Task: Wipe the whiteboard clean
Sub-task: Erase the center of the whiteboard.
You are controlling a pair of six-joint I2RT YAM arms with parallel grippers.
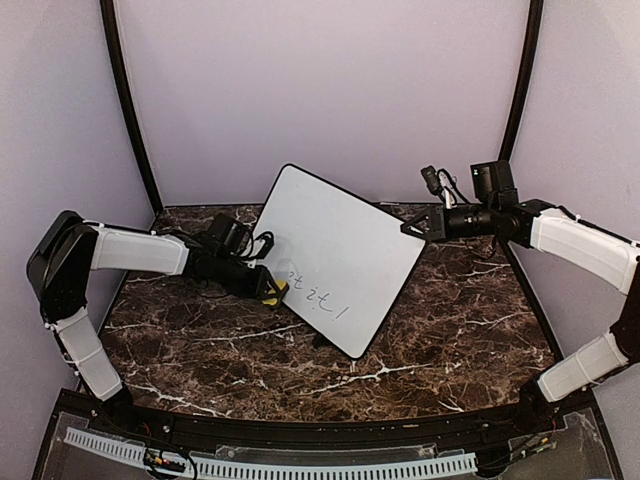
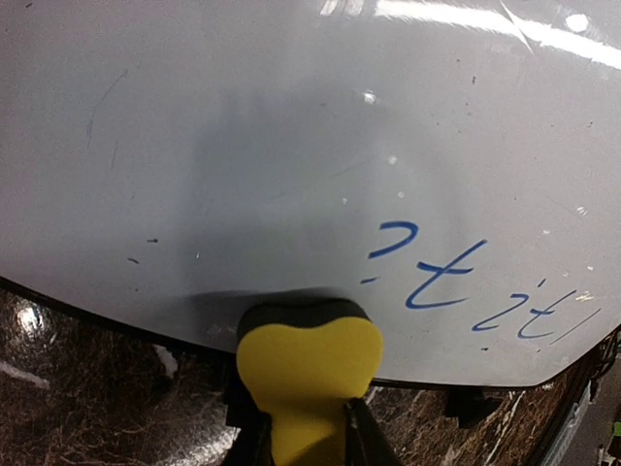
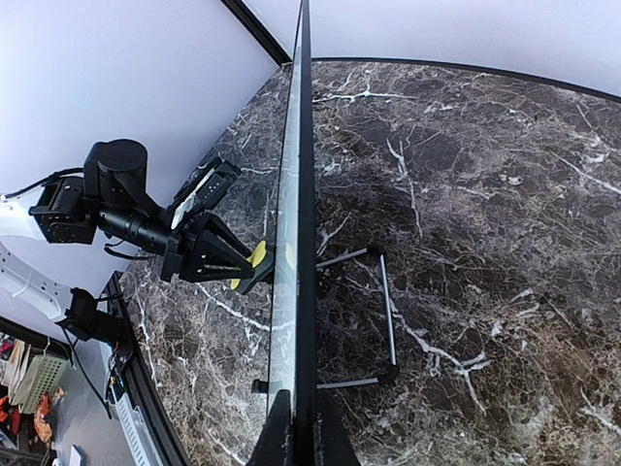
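The whiteboard [image 1: 345, 235] stands tilted near the middle of the table [image 1: 450, 330], propped on a wire stand [image 3: 386, 311] behind it. Most of its face is plain white, with only faint bluish streaks toward 10 o'clock in the left wrist view. I judge the job well along but unfinished. One line of blue writing [image 2: 456, 282] is left, at about 7 o'clock from the board's centre in the top view, running toward the lowest rounded corner.

The left gripper [image 1: 262, 284] is clamped on a yellow eraser [image 2: 309, 361]. The eraser's dark face meets the board right at the lower edge, at 8 o'clock from the board's centre. In the left wrist view the letters lie at 2 to 3 o'clock from the eraser, near it but not under it.

The right gripper [image 3: 294, 439] is closed over the board's rim at 2 o'clock in the top view, and it looks to be steadying the board against the push of wiping.

Room is tight at the edges. The writing ends just beside the black frame [image 3: 307, 175], so a sweep toward 3 o'clock would probably slide off the corner unless it stops short. Nothing stands between the eraser and the letters. The stand's legs lie on the board's back side, away from the left arm. The wall [image 1: 330, 90] closes in at 12 o'clock, well behind the board.
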